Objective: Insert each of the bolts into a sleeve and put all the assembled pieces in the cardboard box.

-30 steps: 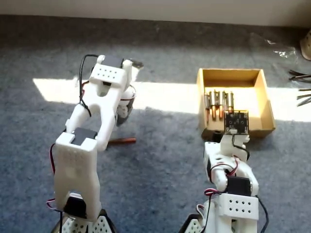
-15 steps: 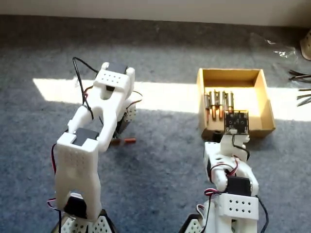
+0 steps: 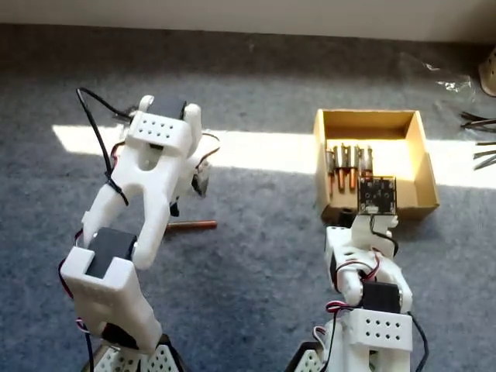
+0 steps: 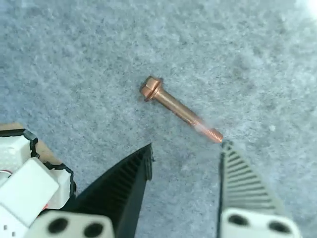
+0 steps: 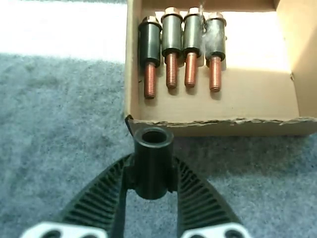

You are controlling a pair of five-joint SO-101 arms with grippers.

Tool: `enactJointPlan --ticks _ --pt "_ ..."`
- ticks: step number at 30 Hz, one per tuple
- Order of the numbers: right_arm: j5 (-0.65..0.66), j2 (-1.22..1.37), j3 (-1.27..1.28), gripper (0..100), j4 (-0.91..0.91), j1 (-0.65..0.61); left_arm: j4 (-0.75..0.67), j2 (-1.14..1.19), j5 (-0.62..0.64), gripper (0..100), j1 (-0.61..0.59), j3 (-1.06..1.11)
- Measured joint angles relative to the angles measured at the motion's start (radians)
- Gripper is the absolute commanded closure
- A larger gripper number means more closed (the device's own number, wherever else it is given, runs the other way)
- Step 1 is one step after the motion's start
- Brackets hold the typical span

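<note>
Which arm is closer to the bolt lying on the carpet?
Left. The left arm hangs just above the bolt, jaws open. The right arm is far off beside the box, holding a sleeve.

No legible text or labels anywhere.

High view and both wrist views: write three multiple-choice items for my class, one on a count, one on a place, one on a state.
1. How many assembled pieces lie in the cardboard box? A two; B four; C six.
2. Where is the loose bolt? A in the box; B inside a sleeve; C on the carpet near the left gripper.
3. The right gripper is: A shut on a black sleeve; B open, empty; C shut on a bolt.
Answers: 1 B, four sleeved bolts lie side by side; 2 C, it lies bare on the carpet, apart from the open fingers; 3 A, both fingers clamp the sleeve.
</note>
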Motion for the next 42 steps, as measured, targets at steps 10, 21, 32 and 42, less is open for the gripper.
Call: enactJointPlan --ticks 10,21,32,42 --pt "0.0 0.0 0.0 99.5 0.0 0.0 -0.017 -0.003 0.048 67 -0.003 0.104" --pt "0.0 0.0 0.0 99.5 0.0 0.0 -0.265 -0.003 0.114 67 -0.078 0.311" --pt "0.0 0.0 0.0 99.5 0.0 0.0 -0.31 -0.003 0.12 67 -0.081 0.367" --pt "0.0 0.0 0.0 99.5 0.0 0.0 -0.388 -0.017 0.12 67 -0.08 0.42"
